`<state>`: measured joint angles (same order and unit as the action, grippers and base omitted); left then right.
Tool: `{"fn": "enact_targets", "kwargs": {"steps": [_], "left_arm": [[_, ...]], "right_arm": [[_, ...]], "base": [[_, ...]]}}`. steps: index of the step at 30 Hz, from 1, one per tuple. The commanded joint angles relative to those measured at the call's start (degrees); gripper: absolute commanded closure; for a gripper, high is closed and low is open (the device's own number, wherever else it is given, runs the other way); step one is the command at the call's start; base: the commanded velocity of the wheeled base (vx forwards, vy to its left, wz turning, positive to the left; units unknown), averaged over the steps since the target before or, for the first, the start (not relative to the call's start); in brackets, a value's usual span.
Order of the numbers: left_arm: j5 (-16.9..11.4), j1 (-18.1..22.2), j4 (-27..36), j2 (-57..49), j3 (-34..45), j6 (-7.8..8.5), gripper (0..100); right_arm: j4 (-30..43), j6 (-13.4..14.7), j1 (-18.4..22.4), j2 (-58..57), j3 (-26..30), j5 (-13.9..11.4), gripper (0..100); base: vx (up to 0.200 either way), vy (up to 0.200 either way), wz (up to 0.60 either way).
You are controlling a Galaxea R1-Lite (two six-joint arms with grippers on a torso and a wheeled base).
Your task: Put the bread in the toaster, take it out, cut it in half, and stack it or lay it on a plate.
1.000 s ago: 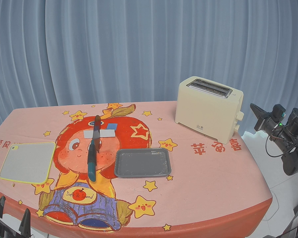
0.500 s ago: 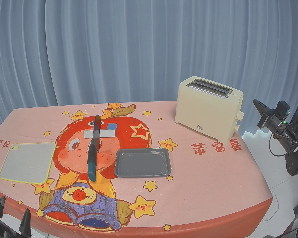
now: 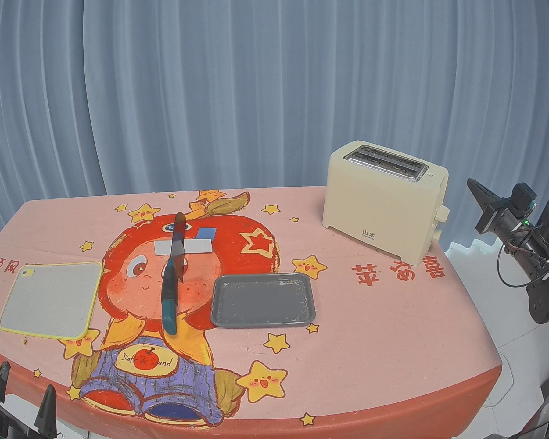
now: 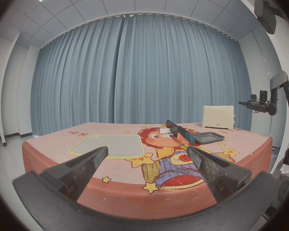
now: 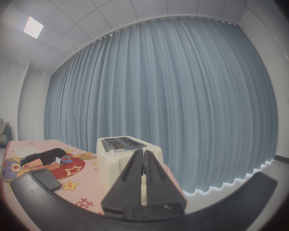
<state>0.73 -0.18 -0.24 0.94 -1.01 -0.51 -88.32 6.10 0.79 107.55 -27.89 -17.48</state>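
**Item under task.** The toaster (image 3: 384, 199) stands upright at the far right of the table (image 3: 378, 336), slots up. Whether bread sits down in the slots cannot be told; the right wrist view gives metal grilles only.

**Handling, as judged.**
- A slice would be light, dry and crumbly. It should be pinched gently at its upper edge, square to the slot.
- The toaster is a stiff, fairly light box and likely to slide on the cloth if shoved sideways.
- Its lever (image 3: 442, 213) sits on the end face toward the right arm and calls for a straight downward press.

**Cutting and serving gear.**
- The grey tray (image 3: 262, 300) lies near the table's middle, well apart from the toaster.
- The knife (image 3: 171, 278) lies just beside the tray's left edge, blade propped over a white block (image 3: 192, 246).
- The cutting board (image 3: 52, 300) lies flat at the far left.

**Grippers.**
- The right gripper (image 3: 473, 185) hangs off the table's right edge, near the toaster's lever end but apart from it. Its fingers are pressed together with nothing between them.
- The left gripper (image 3: 24, 382) sits low at the near left corner, below the board, fingers spread wide and empty.

**Difference from one second ago.**
- The right gripper stands higher and a little farther from the toaster.
- The left gripper and every item on the table hold their places.
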Motion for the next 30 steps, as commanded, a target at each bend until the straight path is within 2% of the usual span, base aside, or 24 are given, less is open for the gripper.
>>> {"fn": "enact_targets", "kwargs": {"steps": [1,30], "left_arm": [[0.06,0.01,-0.02,0.03,1.01,-0.02,0],[0.06,0.01,-0.02,0.03,1.01,-0.02,0]], "right_arm": [[-0.01,-0.03,0.0,-0.41,0.47,-0.01,100],[-0.1,0.06,-0.35,-0.23,1.44,-0.01,100]], "base": [[0.0,0.0,0.0],[0.0,0.0,0.0]]}}
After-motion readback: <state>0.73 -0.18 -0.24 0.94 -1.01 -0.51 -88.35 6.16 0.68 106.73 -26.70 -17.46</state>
